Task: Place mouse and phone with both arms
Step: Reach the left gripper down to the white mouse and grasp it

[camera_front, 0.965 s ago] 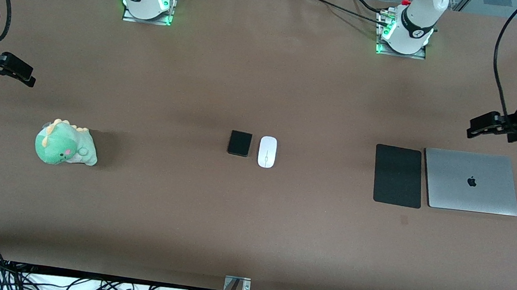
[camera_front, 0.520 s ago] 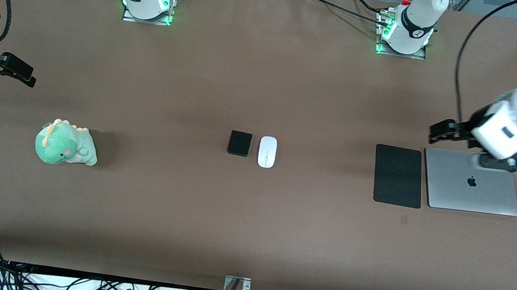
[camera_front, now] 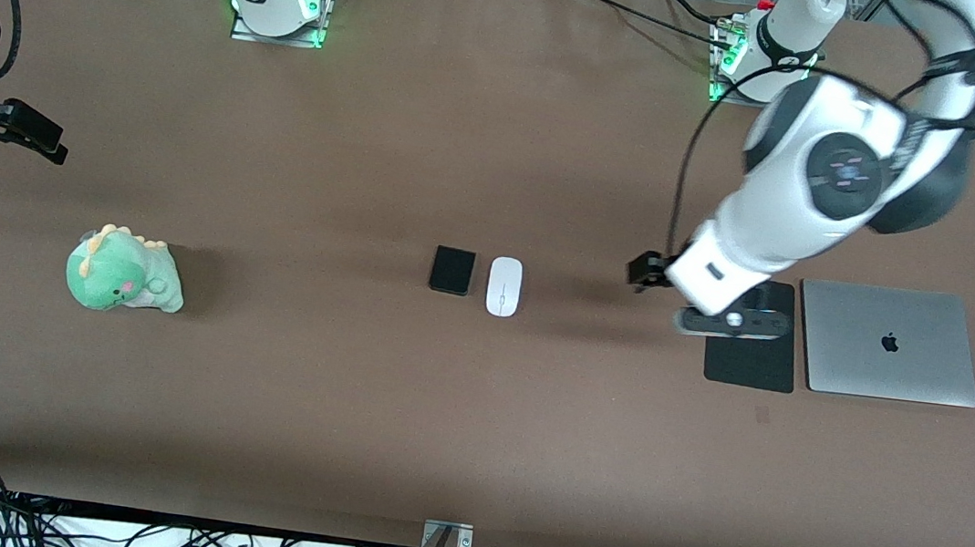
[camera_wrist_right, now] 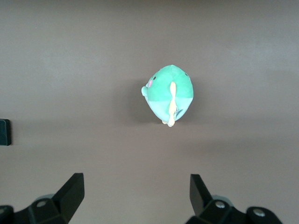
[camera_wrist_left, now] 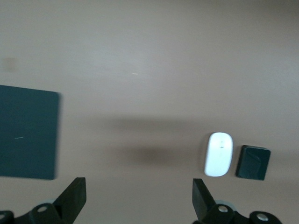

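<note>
The white mouse (camera_front: 503, 286) lies mid-table beside the small black phone (camera_front: 452, 270), which is on the side toward the right arm's end. My left gripper (camera_front: 646, 271) is open and empty, up over bare table between the mouse and the black mouse pad (camera_front: 748, 363). The left wrist view shows the mouse (camera_wrist_left: 218, 154), the phone (camera_wrist_left: 252, 163) and the pad (camera_wrist_left: 28, 132) past the open left gripper (camera_wrist_left: 138, 200). My right gripper (camera_front: 39, 138) waits open and empty at the right arm's end of the table. In the right wrist view the open right gripper (camera_wrist_right: 135, 196) sees the green dinosaur plush and the phone's edge (camera_wrist_right: 4, 132).
A closed silver laptop (camera_front: 889, 342) lies beside the mouse pad at the left arm's end. A green dinosaur plush (camera_front: 123, 271) sits toward the right arm's end, also in the right wrist view (camera_wrist_right: 168, 93). Cables hang off the table edge nearest the camera.
My left arm has swung in from the left arm's end of the table, passing over the laptop and pad toward the mouse. The right arm, mouse and phone have not moved.
</note>
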You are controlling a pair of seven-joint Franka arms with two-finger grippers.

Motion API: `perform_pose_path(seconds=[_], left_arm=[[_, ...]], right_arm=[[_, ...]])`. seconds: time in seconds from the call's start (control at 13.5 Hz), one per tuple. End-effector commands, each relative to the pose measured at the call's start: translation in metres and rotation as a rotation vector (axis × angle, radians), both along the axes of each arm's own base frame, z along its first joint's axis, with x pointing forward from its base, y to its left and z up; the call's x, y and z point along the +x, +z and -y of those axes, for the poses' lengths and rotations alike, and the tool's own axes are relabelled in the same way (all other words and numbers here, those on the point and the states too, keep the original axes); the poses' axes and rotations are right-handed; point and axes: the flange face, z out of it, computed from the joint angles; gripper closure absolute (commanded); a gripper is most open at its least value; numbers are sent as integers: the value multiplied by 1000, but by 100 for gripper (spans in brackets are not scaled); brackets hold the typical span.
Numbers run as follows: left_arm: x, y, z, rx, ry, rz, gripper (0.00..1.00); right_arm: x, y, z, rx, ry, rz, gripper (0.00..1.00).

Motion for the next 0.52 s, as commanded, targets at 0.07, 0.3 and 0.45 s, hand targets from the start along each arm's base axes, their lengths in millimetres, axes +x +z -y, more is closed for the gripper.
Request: perform_pose_path(seconds=[0.07, 0.3, 0.45], left_arm=[[-21, -83, 94, -1, 5, -15, 0], [-40, -130, 139, -10, 10, 6, 0], [-49, -157, 165, -16, -16, 14, 0]], right_arm=[[-1, 3, 2, 15, 0, -4, 0], [-1, 3, 2, 15, 0, -4, 0], [-1, 3, 2, 15, 0, -4, 0]])
